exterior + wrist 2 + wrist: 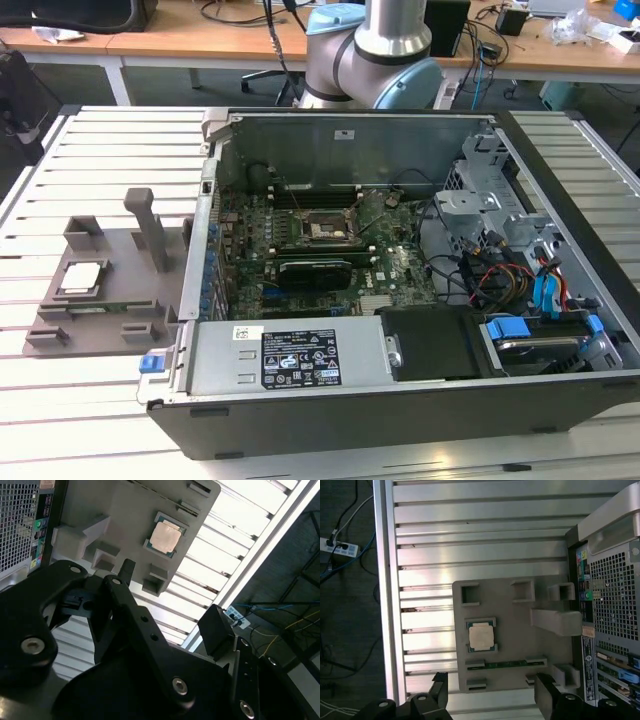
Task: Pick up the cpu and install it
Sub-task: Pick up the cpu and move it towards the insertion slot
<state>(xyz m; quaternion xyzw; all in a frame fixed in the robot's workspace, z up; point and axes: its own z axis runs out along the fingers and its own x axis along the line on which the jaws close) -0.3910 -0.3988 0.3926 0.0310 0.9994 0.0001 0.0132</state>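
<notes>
Well apart from the gripper [492, 685], cpu [481, 636] in tray [520, 640].

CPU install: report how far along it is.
Nothing done yet. The cpu lies in its recess on the grey tray, beside the computer case. The gripper hangs open above the tray, holding nothing. Left: both the pick-up and seating in the motherboard socket.

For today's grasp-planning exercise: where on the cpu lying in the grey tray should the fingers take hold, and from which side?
Probably two opposite edges, from straight above. The cpu lies flat, metal top up, in a framed recess of the tray, so only the thin rim offers a hold.
</notes>
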